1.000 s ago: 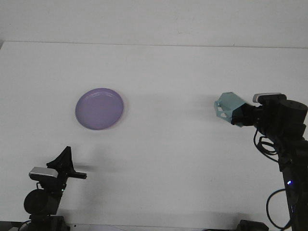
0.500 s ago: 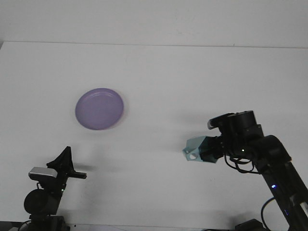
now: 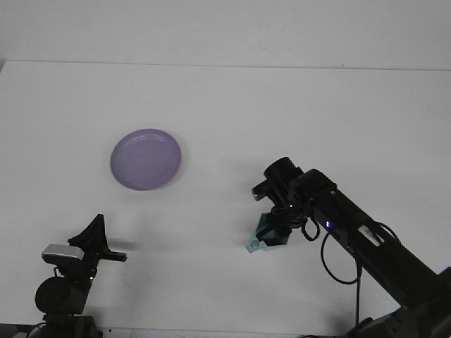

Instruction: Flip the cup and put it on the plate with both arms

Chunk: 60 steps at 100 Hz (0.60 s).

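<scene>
- Right gripper [image 3: 273, 229] has swung in from the far right edge of the surface [image 3: 282, 120] over the last second, dropping low toward the middle. Arm now stretched forward and left, wrist pitched down.
- Cup [image 3: 268, 235], pale teal, sits in the right jaws. They look closed on it, though the wrist hides most of the contact, so the grip is inferred from the cup hanging there off the surface.
- Cup attitude has changed too: a second ago it was held out sideways at height, now it hangs below the jaws, tilted, a small tab or handle poking out lower left. Cannot tell which way the mouth points.
- Plate [image 3: 146, 159], purple, lies well apart from the right jaws, up and to their left. Unmoved across all three views, nothing on it.
- Left gripper [image 3: 96, 243] parked low near the front edge, no change. Jaws appear closed, holding nothing. Plate is up and slightly right of them.
- Reading: cup is being carried to the centre, likely for a set-down or handover within the left arm's reach. Flip probably underway; placing on plate not yet done.
</scene>
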### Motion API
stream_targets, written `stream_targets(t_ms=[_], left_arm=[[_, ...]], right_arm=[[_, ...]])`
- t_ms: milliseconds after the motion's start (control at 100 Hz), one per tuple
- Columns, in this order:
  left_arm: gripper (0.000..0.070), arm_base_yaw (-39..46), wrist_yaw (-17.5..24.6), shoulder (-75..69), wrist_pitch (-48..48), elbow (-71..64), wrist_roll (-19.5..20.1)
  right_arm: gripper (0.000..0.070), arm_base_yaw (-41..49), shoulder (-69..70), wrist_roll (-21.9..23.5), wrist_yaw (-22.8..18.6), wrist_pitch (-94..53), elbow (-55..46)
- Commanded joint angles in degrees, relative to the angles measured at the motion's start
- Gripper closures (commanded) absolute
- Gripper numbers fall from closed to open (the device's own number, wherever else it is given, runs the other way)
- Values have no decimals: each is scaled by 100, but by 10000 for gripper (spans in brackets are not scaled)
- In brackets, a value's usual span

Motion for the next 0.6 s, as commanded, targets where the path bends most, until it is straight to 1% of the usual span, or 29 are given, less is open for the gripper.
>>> stream_targets(t_ms=[0,230,310,350,470,510,590], left_arm=[[688,-11,-7,0,50,-118,-13],[688,-11,-7,0,50,-118,-13],[688,-11,-7,0,48,-118,-13],[688,-11,-7,0,50,-118,-11],[688,-11,-7,0,50,-118,-13],[688,-11,-7,0,52,-118,-20],[688,-11,-7,0,55,-118,-155]], right_arm=[[695,66,212,-90,11,44,155],[695,105,461,-177,7,46,157],[681,111,461,-240,-15,42,157],[639,111,461,-291,-15,22,157],[419,111,459,-391,-9,-9,162],[387,109,450,-444,-11,-17,179],[358,57,369,-487,-13,-157,278]])
